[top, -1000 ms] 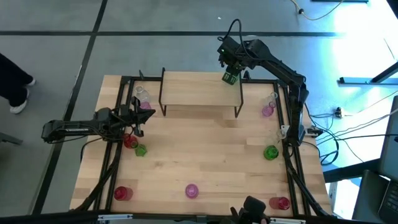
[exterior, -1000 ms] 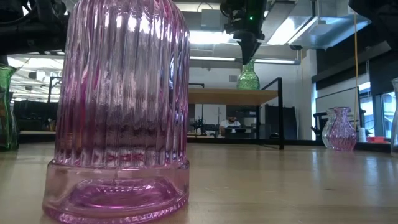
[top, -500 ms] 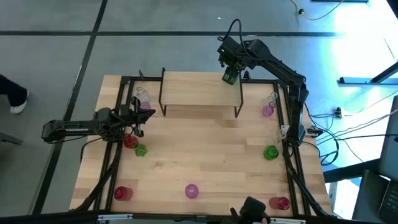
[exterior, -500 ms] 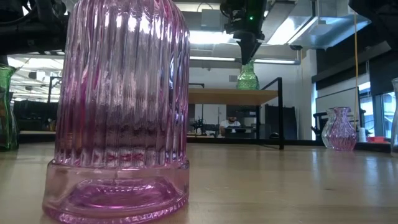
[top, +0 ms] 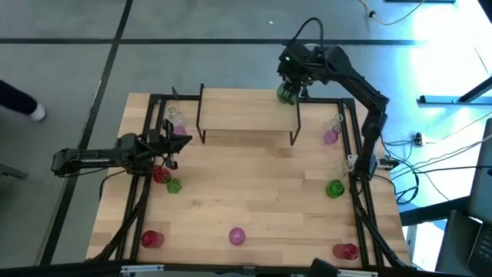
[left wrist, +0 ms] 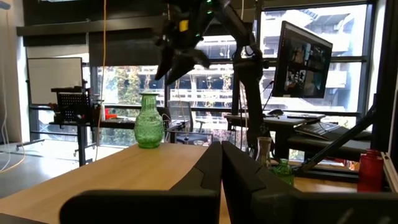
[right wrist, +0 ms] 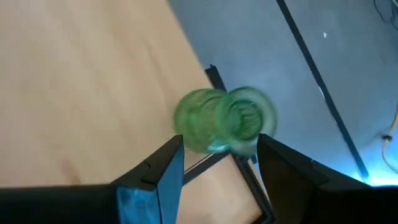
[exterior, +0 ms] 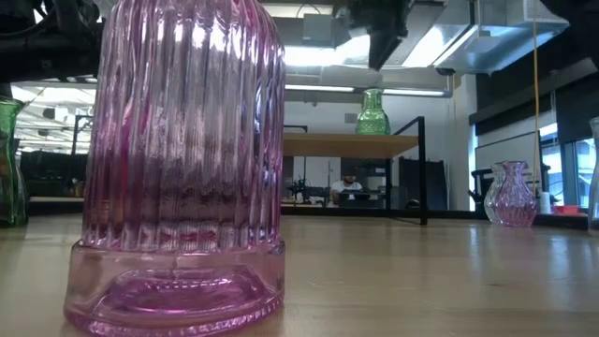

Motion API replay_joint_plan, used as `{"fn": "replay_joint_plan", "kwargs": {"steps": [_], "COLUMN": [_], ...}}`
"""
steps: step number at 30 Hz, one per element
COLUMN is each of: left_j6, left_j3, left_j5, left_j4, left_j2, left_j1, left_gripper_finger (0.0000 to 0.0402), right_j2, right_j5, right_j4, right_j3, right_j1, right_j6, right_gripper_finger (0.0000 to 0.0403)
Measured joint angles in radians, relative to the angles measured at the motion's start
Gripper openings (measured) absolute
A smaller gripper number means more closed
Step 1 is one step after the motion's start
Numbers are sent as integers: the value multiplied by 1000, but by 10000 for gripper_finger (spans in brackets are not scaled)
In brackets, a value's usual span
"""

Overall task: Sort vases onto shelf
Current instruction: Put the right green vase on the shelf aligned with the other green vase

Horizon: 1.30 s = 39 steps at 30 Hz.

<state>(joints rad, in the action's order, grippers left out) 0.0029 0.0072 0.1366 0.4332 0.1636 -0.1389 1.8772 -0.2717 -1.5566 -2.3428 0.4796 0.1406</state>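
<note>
Since a second ago the right gripper (top: 290, 79) has let go of the green vase (top: 287, 94) and lifted clear of it; in the low view its fingers were around the neck then, and now they hang above the vase with open air between. That vase (exterior: 372, 112) stands upright on the shelf (top: 246, 112), at the shelf's upper right corner in the high view, very near the edge. In the right wrist view the fingers (right wrist: 155, 171) are spread apart with the vase mouth showing between them. The left gripper (top: 171, 143) waits at the left of the high view, its fingers pressed together and empty, close beside a red vase (top: 161, 175) and a small green vase (top: 174, 185). Other vases are not yet sorted: a pink vase (top: 237, 235) at the bottom centre, a red one (top: 151, 238) at the lower left, another green one (top: 334, 188) at the right. The main risk, as I judge it, lies with the vase just placed: it sits so near the shelf's corner that a brush from the rising fingers, or a knock to the shelf when the next vase is set down, could tip it off the edge. Glass falling from there would likely break or roll away.
</note>
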Motion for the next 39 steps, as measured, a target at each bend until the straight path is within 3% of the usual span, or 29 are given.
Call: {"fn": "replay_joint_plan", "kwargs": {"steps": [7,18,31,35,39], "left_j6": [-1,-1,-2,-2,-3], "left_j3": [0,0,0,0,0], "left_j5": [0,-8,-8,-8,-8], "left_j4": [0,1,1,-1,-5], "left_j2": [0,0,0,0,0], "left_j1": [0,0,0,0,0], "left_gripper_finger": [0,0,0,0,0], "right_j2": [-101,-262,-322,-354,-418], "right_j5": [69,72,48,45,25], "right_j4": [-15,-15,-14,-11,-13], "right_j3": [0,0,3,94,290], "right_j1": [-111,-319,-564,-633,-688], "right_j6": [-54,-235,-430,-479,-548], "right_gripper_finger": [184,184,184,184,184]}}
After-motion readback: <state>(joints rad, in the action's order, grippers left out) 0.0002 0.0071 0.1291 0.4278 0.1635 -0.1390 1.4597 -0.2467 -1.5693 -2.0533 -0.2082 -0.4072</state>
